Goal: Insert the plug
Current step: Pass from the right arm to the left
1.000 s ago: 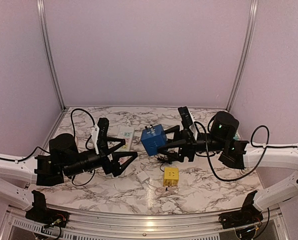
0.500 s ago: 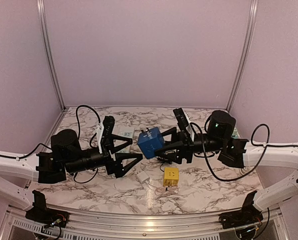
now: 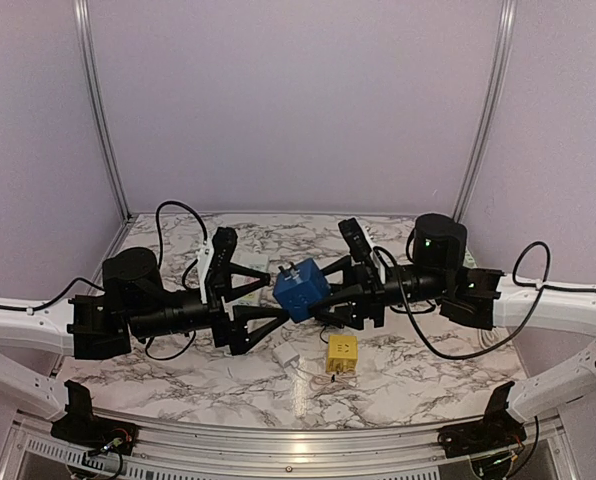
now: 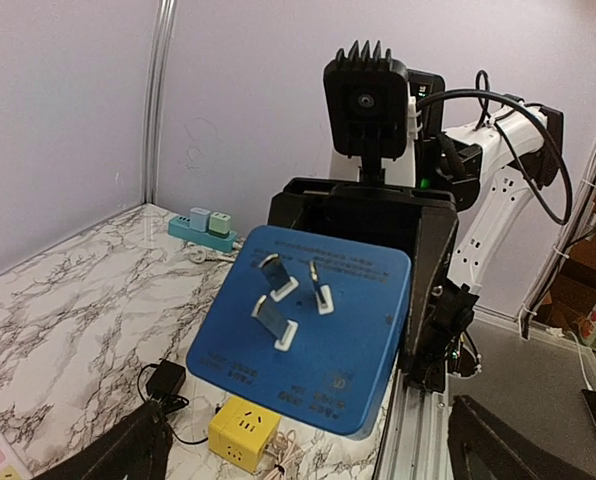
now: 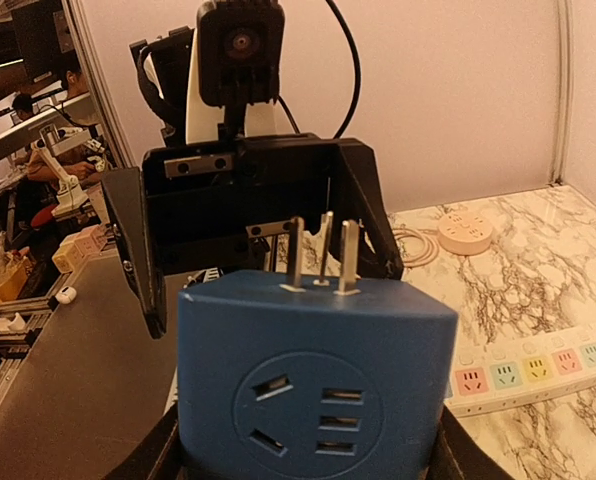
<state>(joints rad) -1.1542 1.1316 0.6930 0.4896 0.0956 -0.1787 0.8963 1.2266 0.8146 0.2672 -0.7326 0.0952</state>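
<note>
Right claw [image 3: 316, 292] is clamped on the blue plug [image 3: 298, 288], which hangs above the middle of the surface [image 3: 428, 360]. Left claw [image 3: 275, 292] is spread wide, just beside the plug and apart from it. The left wrist view shows three prongs [image 4: 290, 300] facing that claw. The right wrist view shows the plug's socket face [image 5: 313, 405] and a pastel power strip [image 5: 523, 372] lying on the surface. A yellow cube [image 3: 342, 352] sits toward the near edge.

The right gripper [image 3: 320, 292] has held the blue plug block [image 3: 300, 288] nearly still. The left gripper [image 3: 275, 293] has moved right, and now it is just beside the block.
</note>
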